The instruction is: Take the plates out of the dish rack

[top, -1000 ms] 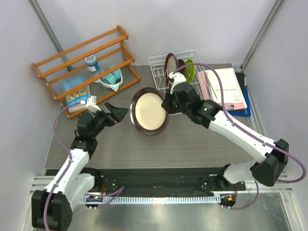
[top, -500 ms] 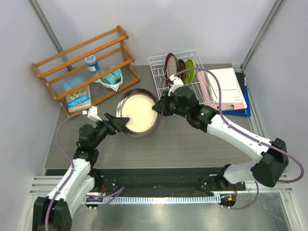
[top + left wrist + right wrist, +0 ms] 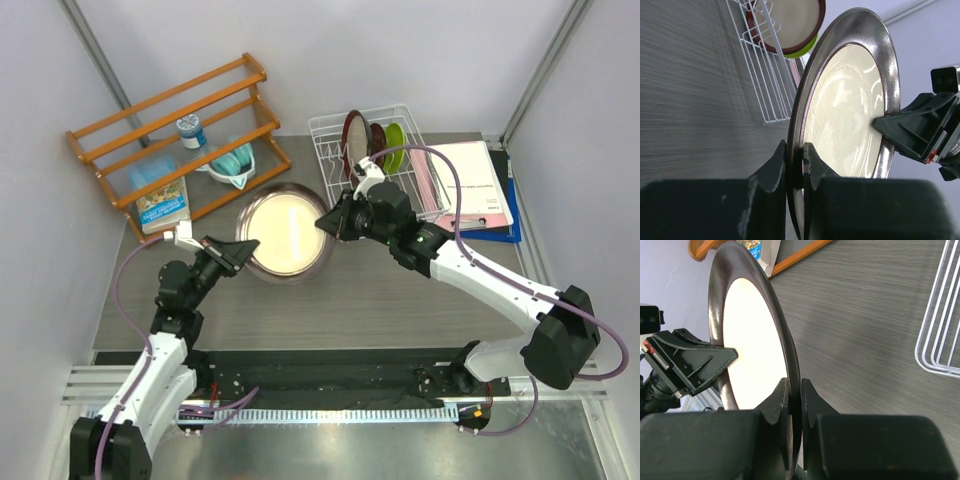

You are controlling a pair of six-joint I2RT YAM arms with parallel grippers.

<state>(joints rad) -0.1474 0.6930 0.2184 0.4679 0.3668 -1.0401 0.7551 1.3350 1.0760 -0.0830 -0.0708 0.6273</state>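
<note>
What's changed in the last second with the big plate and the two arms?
The right gripper carried the dark-rimmed plate leftward, and the left gripper moved in onto its opposite rim; both now pinch it. The three plates in the dish rack and the orange shelf stayed put.

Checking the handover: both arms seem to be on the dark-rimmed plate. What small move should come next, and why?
Probably the right gripper should open and let go. Its jaws and those of the left gripper pinch opposite rims of the dark-rimmed plate, so the left arm looks ready to carry it alone.
</note>
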